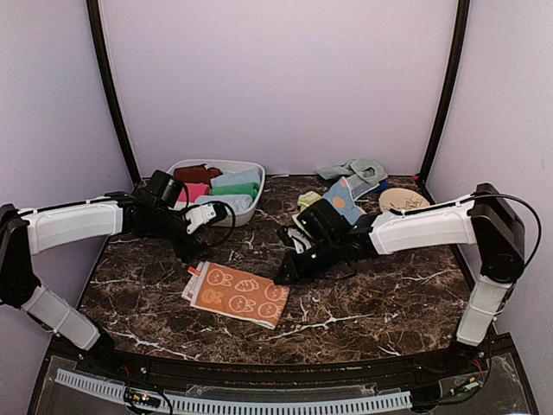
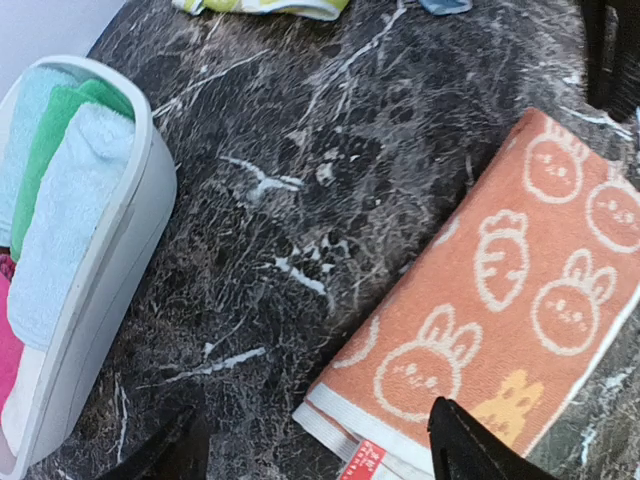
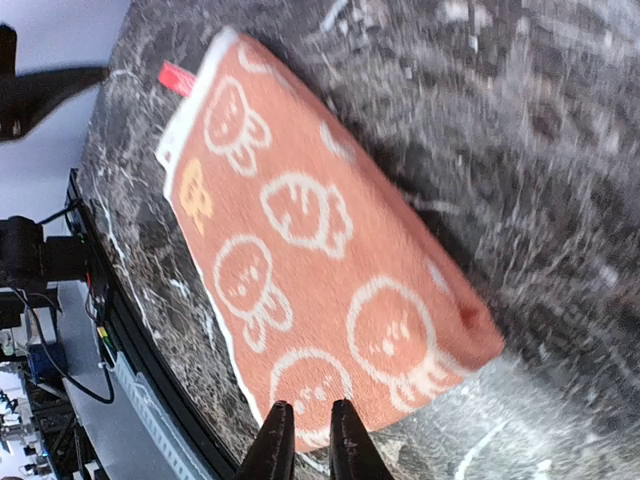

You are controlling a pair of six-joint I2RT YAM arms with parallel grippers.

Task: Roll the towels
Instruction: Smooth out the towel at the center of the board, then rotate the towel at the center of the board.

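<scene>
Surface: dark marble table [image 1: 371, 298], white-veined.
Room: plain lilac walls [image 1: 276, 78], black corner posts [image 1: 111, 86].
Towel: we see the orange towel [image 1: 238, 294] flat, front-centre.
Left: left gripper [image 2: 315, 412] spread wide, empty.
Right: right gripper [image 3: 305, 408] nearly closed at the towel's edge; whether it pinches cloth, we cannot tell.

Overhead, wrists (seemingly close), shared towel [image 1: 238, 296]

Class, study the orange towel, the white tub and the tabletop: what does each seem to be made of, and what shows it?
Orange towel: soft terry-like cloth, probably cotton; fuzzy matte surface with a paler rabbit and carrot pattern.
White tub: likely plastic; smooth, thin moulded wall with a slight sheen.
Tabletop: dark marble-look surface with white veins; real stone or laminate cannot be told.
</scene>
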